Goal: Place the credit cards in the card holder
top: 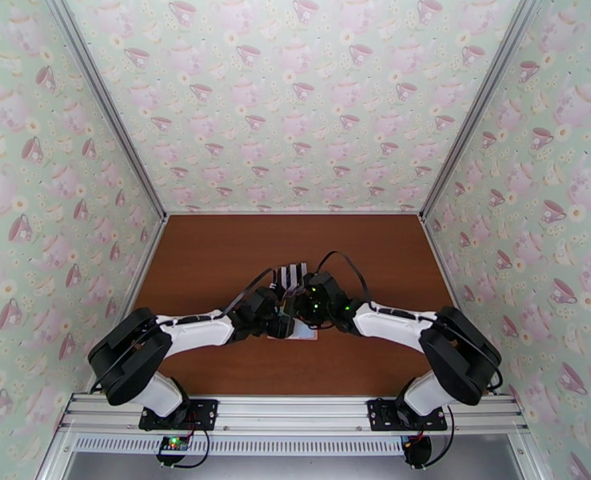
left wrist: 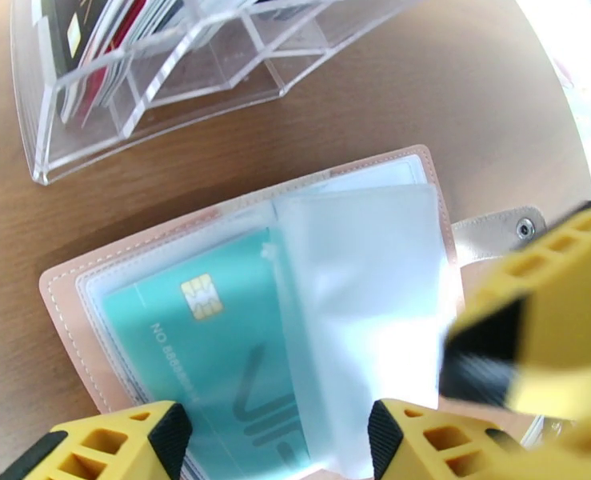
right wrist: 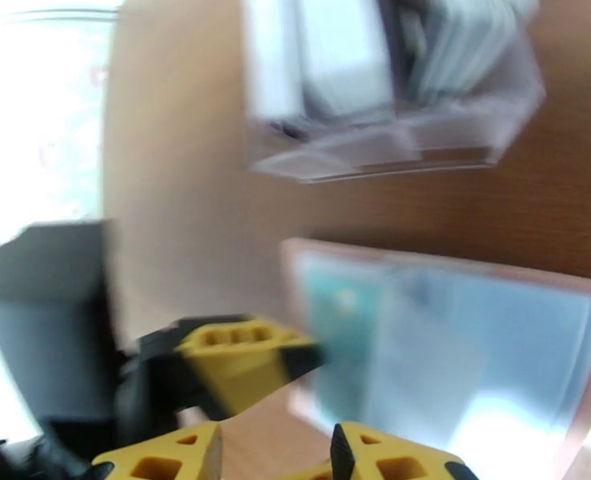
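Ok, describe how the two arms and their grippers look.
The left arm and right arm have white links, bulky black joints and black cables looping over the wrists; green lights glow at the right wrist. The left gripper and right gripper have yellow ribbed fingers with black pads.

**Two white-and-blk robot arms on a silver slotted alu rail (top: 295,410)**

Both the left arm (top: 199,330) & right arm (top: 387,320) have white moulded links, w/ bulky blk joint housings just above the rail. Each sits on a blk bolted base plate (top: 179,415) on the rail. Thin blk cables (top: 345,262) loop over the wrists, far side from the rail, and more trail just below it. Green LEDs (top: 315,294) glow on the right wrist. The left gripper (left wrist: 271,446) & right gripper (right wrist: 275,458) have yellow plastic fingers (left wrist: 103,442) w/ rectangular cut-outs and blk inner pads (left wrist: 171,430).
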